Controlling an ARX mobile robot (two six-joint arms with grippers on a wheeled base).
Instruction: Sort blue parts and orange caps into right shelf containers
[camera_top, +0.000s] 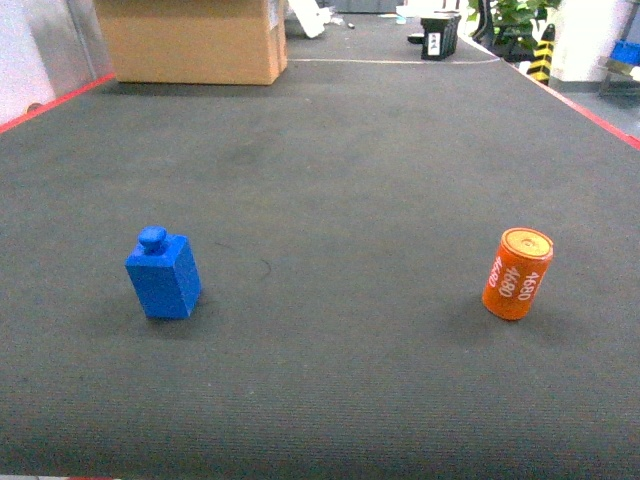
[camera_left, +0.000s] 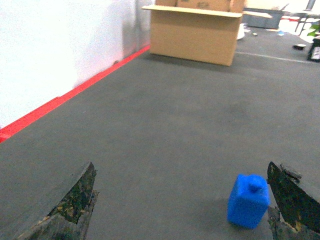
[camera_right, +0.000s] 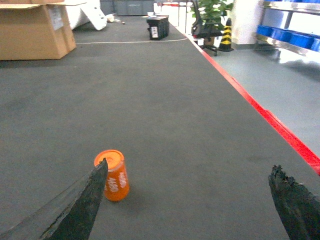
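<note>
Blue part (camera_top: 163, 275): blocky body with a round knob on top, upright at lower left of the head frame. Orange cap (camera_top: 517, 273): cylinder with white "4680" print, lower right. Both rest on a dark grey surface (camera_top: 330, 200) edged in red; cardboard box (camera_top: 192, 38) at upper left. Left gripper (camera_left: 182, 205) and right gripper (camera_right: 192, 205) hang with jaws wide apart, holding nothing

- The cardboard box (camera_top: 192, 38), at eleven o'clock in the head view, is cut by the top edge.
- The blue containers (camera_right: 292, 37) at two o'clock are blurred and cropped.
- White print on the orange cap (camera_right: 113, 175) is readable there.
</note>
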